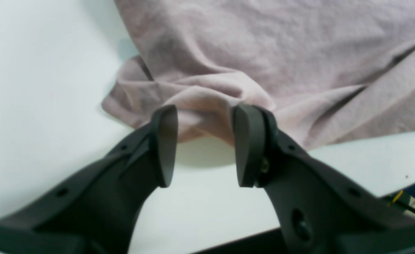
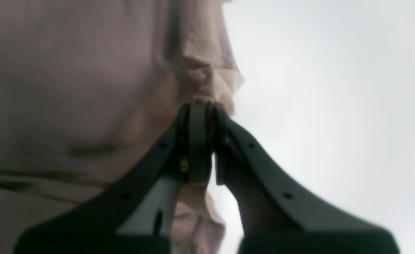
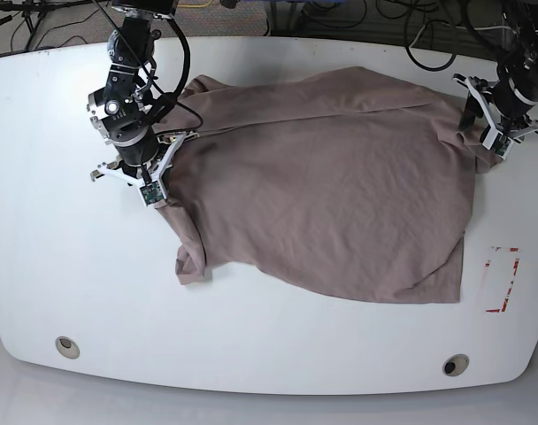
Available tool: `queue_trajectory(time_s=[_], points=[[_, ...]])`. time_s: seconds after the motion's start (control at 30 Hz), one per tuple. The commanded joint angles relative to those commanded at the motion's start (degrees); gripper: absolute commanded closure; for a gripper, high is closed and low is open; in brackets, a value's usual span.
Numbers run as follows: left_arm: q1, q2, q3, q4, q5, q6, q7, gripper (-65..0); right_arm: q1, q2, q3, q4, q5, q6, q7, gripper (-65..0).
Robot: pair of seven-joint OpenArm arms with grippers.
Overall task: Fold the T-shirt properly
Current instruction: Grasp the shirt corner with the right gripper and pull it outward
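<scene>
Your right gripper (image 2: 207, 141) is clenched on a bunched edge of the T-shirt (image 3: 331, 204); in its wrist view the two fingers (image 2: 198, 141) press together with pink-brown cloth gathered above and hanging below them. Your left gripper (image 1: 203, 144) is released, its jaws spread wide, with a rumpled fold of the shirt lying just beyond the fingertips and white table (image 3: 251, 354) showing in the gap between them. There is one T-shirt, spread across the table between your two grippers, one corner crumpled below the right gripper. A red-outlined marking (image 3: 500, 280) lies on the table below your left gripper; no writing can be read.
</scene>
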Motion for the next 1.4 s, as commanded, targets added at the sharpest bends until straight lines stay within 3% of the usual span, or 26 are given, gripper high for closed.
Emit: queue_trajectory(time_s=[0.37, 0.6, 0.7, 0.97, 1.17, 1.4], points=[[0.0, 0.0, 0.0, 0.0, 0.0, 0.0, 0.0, -25.3, 3.2, 0.3, 7.2, -2.5, 0.1, 0.0, 0.0, -0.2], [0.0, 0.0, 0.0, 0.0, 0.1, 0.0, 0.0, -25.3, 6.2, 4.2, 8.4, -7.8, 0.4, 0.0, 0.0, -1.4], [0.0, 0.0, 0.0, 0.0, 0.1, 0.0, 0.0, -25.3, 8.2, 5.9, 8.4, -10.5, 0.4, -0.18, 0.0, -9.2], [0.0, 0.0, 0.0, -0.1, 0.1, 0.0, 0.0, -25.3, 10.2, 8.7, 8.6, -12.1, 0.4, -0.09, 0.0, -43.0], [-0.1, 0.0, 0.2, -0.1, 0.1, 0.0, 0.0, -25.3, 8.1, 7.6, 8.7, -6.5, 0.4, -0.09, -1.2, -46.8], [-0.4, 0.0, 0.2, -0.1, 0.1, 0.0, -0.1, -25.3, 4.5, 1.1, 11.8, 1.9, 0.8, 0.0, -6.5, -46.8]])
